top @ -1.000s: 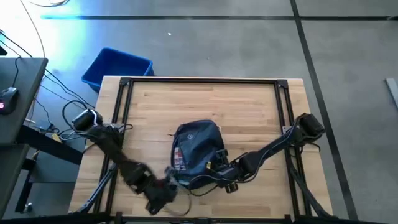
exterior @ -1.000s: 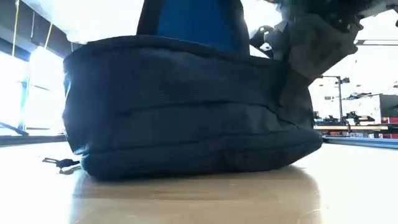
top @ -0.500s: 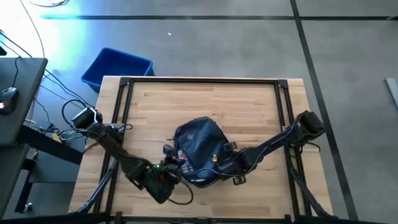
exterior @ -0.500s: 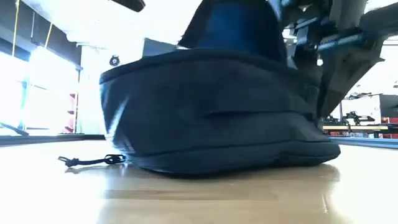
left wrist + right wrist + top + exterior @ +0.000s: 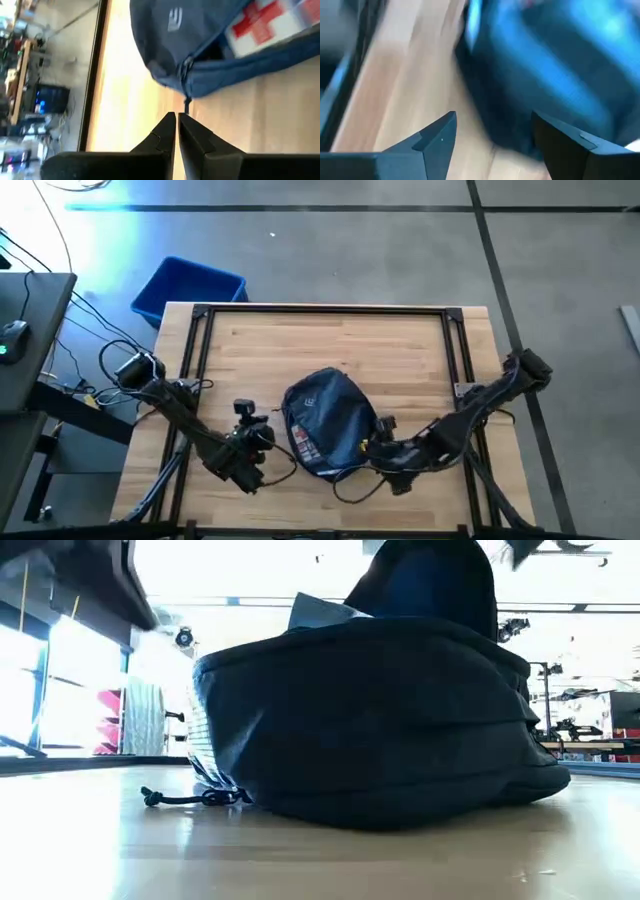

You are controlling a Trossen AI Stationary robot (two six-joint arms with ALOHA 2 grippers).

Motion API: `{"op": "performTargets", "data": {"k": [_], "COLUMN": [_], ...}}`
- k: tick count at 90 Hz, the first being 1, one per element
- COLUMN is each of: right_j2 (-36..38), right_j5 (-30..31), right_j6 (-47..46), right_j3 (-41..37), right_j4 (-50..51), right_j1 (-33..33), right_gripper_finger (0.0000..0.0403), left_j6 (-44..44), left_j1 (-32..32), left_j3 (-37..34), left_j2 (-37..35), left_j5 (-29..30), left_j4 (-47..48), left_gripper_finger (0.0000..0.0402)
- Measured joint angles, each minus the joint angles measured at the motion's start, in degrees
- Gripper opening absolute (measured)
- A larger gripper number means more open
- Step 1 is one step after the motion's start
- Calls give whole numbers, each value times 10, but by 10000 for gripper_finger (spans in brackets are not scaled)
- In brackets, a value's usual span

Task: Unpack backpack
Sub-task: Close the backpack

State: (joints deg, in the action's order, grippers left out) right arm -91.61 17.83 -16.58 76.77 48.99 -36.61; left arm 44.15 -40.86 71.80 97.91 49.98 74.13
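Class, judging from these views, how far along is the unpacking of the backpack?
Done: the backpack lies on the wooden table with its zip part open, showing a white item with a red cross inside. In hand: the left gripper, jaws shut, sits just off the zipper pull; the right gripper is open beside the bag. Left: nothing lies unpacked yet.

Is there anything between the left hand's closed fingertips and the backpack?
Only the dark zipper pull cord, hanging off the backpack towards the left hand; around it is bare table. The left wrist view shows this.
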Motion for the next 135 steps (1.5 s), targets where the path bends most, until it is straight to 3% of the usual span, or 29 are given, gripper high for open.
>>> {"op": "performTargets", "data": {"k": [9, 14, 29, 42, 55, 65, 77, 90, 103, 121, 135], "right_j2": [4, -8, -94, -157, -163, -144, -100, -38, 2, -32, -72], "right_j5": [141, 162, 64, -43, -86, -67, -28, -4, 62, 102, 120], "right_j6": [-90, -141, -130, -91, -91, -124, -176, -216, -211, -24, 21], "right_j3": [1, 1, 0, 0, 1, 0, 0, 0, 0, 0, 0], "right_j4": [-85, -109, -157, -159, -92, 25, 105, 139, 74, -116, -186], "right_j1": [3, 21, 56, 67, 49, 23, -13, -40, -56, -60, -50], "right_gripper_finger": [228, 221, 197, 176, 156, 143, 138, 138, 138, 138, 138], "left_j6": [26, 36, -16, -183, -298, -345, -386, -416, -438, -395, -353], "left_j1": [0, 0, 9, 46, 110, 152, 158, 109, 40, -11, 33], "left_j3": [-56, -91, -183, -229, -213, -171, -100, -24, 68, 112, 110], "left_j2": [0, 0, 1, 21, 59, 95, 111, 109, 106, 106, 106], "left_j5": [-12, -28, -105, -144, -211, -265, -294, -293, -198, -24, -10], "left_j4": [-68, -126, -410, -735, -915, -967, -940, -829, -611, -309, -116], "left_gripper_finger": [0, 0, 0, 0, 0, 0, 0, 0, 0, 8, 48]}}
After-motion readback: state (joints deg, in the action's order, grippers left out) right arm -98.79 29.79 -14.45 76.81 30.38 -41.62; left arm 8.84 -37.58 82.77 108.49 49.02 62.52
